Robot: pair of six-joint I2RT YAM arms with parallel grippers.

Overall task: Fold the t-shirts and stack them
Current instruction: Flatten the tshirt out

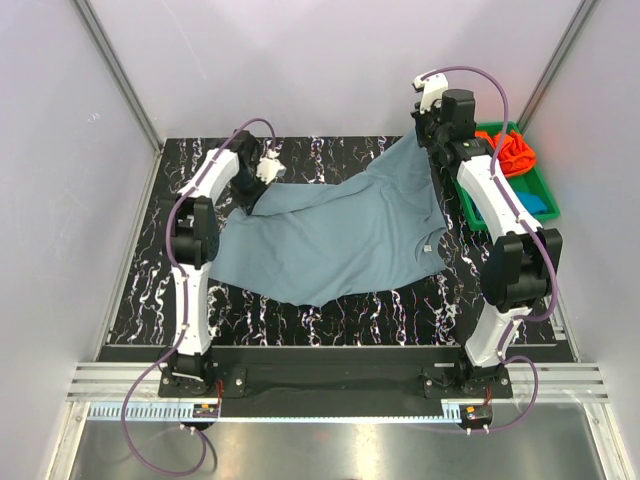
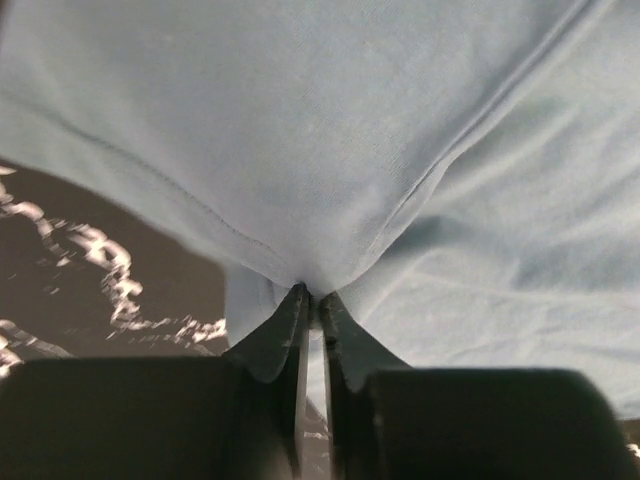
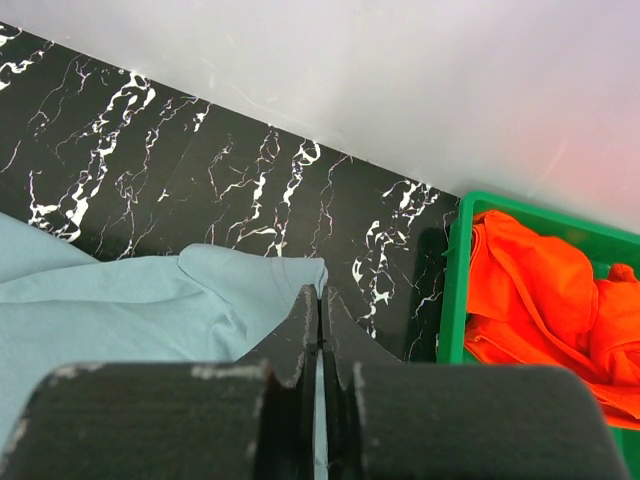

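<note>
- Currently the grey shirt (image 1: 340, 235) lies spread on the table (image 1: 400, 320), long axis left-right, strung between both arms along its far edge.
- Left gripper (image 2: 312, 293): jaws nearly together, cloth puckers into the tips. Reads as a pinch on the left far corner, low at the table.
- Right gripper (image 3: 319, 292): clamped on the right far corner, held up off the table.
- Body of the shirt trails from both grippers toward the arm bases, so a fold likely runs far-to-near.
- Each arm has its own end; neither is nearer.
- Orange shirt (image 3: 540, 280) and teal shirt (image 1: 538, 203) sit in the tray (image 3: 450, 280), right of the right gripper, unfolded.
</note>
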